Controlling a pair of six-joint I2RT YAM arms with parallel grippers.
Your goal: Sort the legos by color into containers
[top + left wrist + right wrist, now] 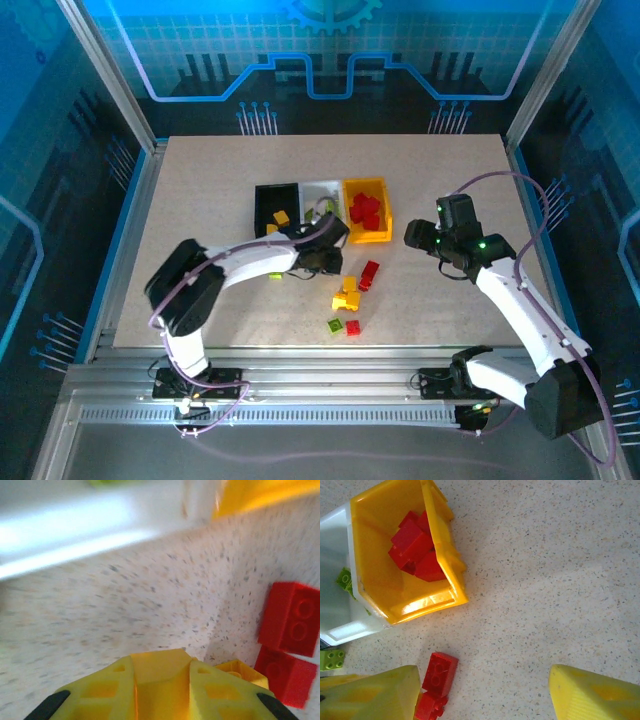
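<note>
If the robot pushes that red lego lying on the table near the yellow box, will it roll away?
Probably not. The red lego is boxy and lies flat on the table, so it should slide, not roll. It looks shiny and tiny, so it might slip or twist when pinched. It seems hard plastic, likely very light.

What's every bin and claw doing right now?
Black bin, open, yellow bricks inside.
White bin, open, green brick inside.
Yellow bin, open, red bricks inside.
Left gripper, shut on a yellow brick.
Right gripper, open, empty.
Loose red bricks, lying on table.
</note>
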